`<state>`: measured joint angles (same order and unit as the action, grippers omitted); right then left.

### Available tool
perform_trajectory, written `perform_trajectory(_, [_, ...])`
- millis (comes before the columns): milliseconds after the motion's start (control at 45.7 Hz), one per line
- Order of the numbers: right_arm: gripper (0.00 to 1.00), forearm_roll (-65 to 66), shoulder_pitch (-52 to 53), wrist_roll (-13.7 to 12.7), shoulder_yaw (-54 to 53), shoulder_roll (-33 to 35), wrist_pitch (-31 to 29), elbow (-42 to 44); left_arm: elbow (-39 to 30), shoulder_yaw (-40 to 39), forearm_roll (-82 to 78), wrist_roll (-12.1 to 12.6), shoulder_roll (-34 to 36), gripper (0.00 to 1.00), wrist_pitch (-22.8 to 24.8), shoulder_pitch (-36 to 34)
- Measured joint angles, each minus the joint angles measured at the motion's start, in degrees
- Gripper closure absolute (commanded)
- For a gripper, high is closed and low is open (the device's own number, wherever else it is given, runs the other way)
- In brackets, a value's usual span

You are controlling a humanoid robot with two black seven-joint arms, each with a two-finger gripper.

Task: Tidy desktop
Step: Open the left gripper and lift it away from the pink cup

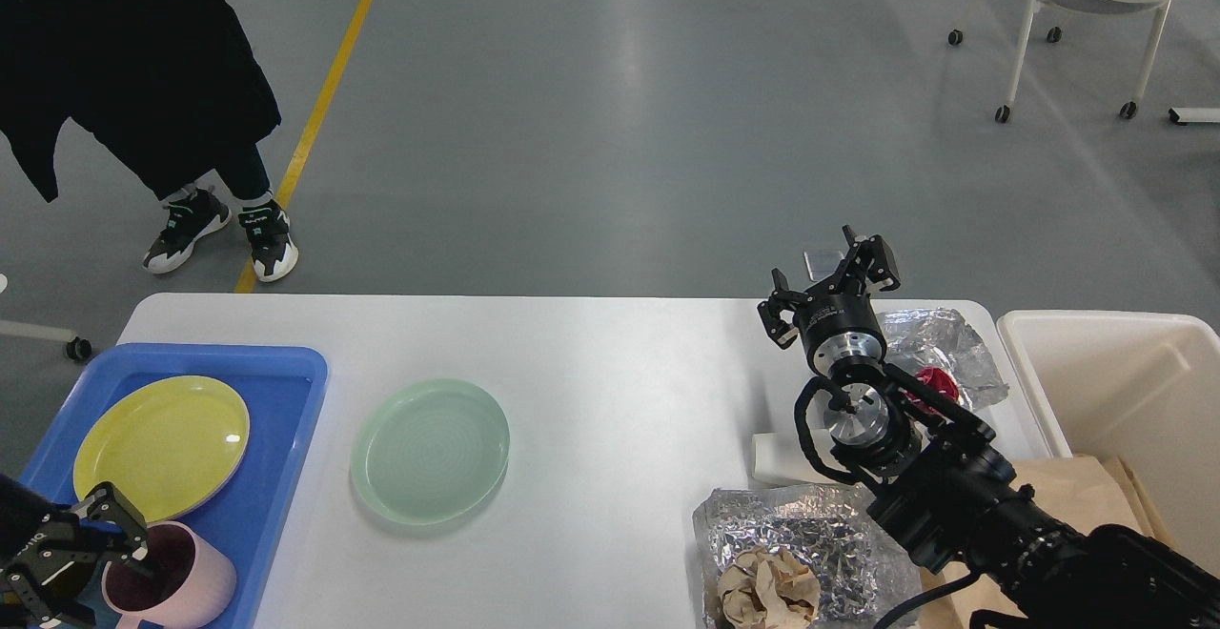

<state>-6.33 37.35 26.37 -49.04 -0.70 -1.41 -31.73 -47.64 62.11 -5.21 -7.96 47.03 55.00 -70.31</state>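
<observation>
The desktop (610,372), a white table top with rounded corners, fills the lower half of the head view, with grey floor beyond its far edge. At its left end sits a blue tray (286,391) carrying a yellow plate (160,448) and a pink cup (186,586). The left gripper (114,538) is at the cup's rim, one finger dipping into its dark mouth, but it is open and not grasping the cup. A pale green plate (430,450) lies on the bare table just right of the tray. The right gripper (829,281) hovers over the far right edge with fingers spread and nothing between them. Near it lie crumpled foil (939,338) around a red scrap (939,386), a second foil sheet (810,524) holding brown crumpled paper (767,591), and a cream-white bin (1125,391) beside the table.
</observation>
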Motion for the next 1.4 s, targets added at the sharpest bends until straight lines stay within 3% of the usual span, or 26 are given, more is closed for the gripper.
perform_trajectory(197, [0.0, 0.0, 0.0, 0.0, 0.0, 0.0, 0.0, 0.0, -1.48, 1.74, -0.42, 0.3, 0.24, 0.17, 0.0, -5.96])
perform_trajectory(284, [0.0, 0.0, 0.0, 0.0, 0.0, 0.0, 0.0, 0.0, -1.67, 3.23, -0.52, 0.31, 0.25, 0.1, 0.0, -9.14])
perform_trajectory(350, [0.0, 0.01, 0.0, 0.0, 0.0, 0.0, 0.0, 0.0, -1.74, 5.15, -0.61, 0.32, 0.18, 0.05, 0.0, -12.46])
perform_trajectory(569, [0.0, 0.0, 0.0, 0.0, 0.0, 0.0, 0.0, 0.0, -1.01, 10.82, -0.68, 0.41, -1.25, 0.04, 0.0, -26.95])
perform_trajectory(1094, [0.0, 0.0, 0.0, 0.0, 0.0, 0.0, 0.0, 0.0, -1.28, 25.01, -0.91, -1.03, -27.69, 0.04, 0.01, -46.03])
perform_trajectory(1400, [0.0, 0.0, 0.0, 0.0, 0.0, 0.0, 0.0, 0.0, -2.59, 27.89, -0.59, -4.31, -34.06, 0.04, 0.0, -50.31])
